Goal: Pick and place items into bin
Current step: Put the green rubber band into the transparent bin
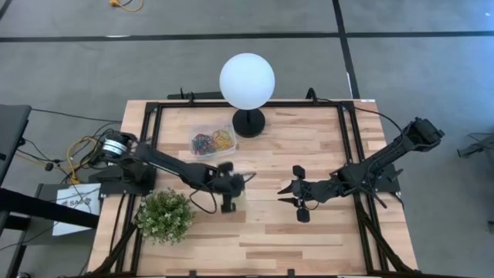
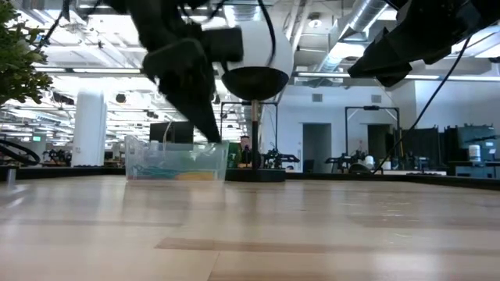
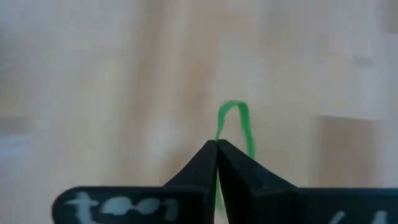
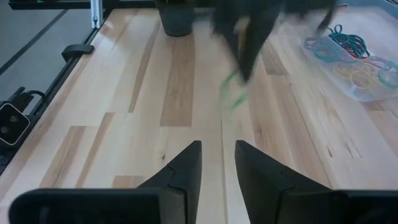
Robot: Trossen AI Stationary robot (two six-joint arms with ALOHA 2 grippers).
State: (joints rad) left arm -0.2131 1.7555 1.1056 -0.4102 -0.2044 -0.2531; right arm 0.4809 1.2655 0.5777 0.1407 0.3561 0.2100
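My left gripper (image 3: 216,146) is shut on a green rubber-band loop (image 3: 236,124). In the high view this gripper (image 1: 229,197) is over the table's middle, nearer than the clear bin (image 1: 212,140), which holds several coloured bands. In the low view it (image 2: 209,129) points down, above the wood, in front of the bin (image 2: 176,160). My right gripper (image 4: 217,155) is open, holds nothing, and stands level over the table's right half (image 1: 284,195), facing the left gripper (image 4: 245,37) and the hanging band (image 4: 233,92). My left gripper pinches the green band between its two fingertips (image 3: 205,158), coming from above and pointing down. A narrow loop of the band (image 3: 239,112) sticks out past the tips. In the right wrist view the band (image 4: 233,92) hangs slack below the fingers.
A white globe lamp (image 1: 247,81) on a black base (image 1: 248,122) stands to the right of the bin at the far side. A green leafy plant (image 1: 164,216) sits at the near left. Bare wood lies between the two grippers and toward the near edge.
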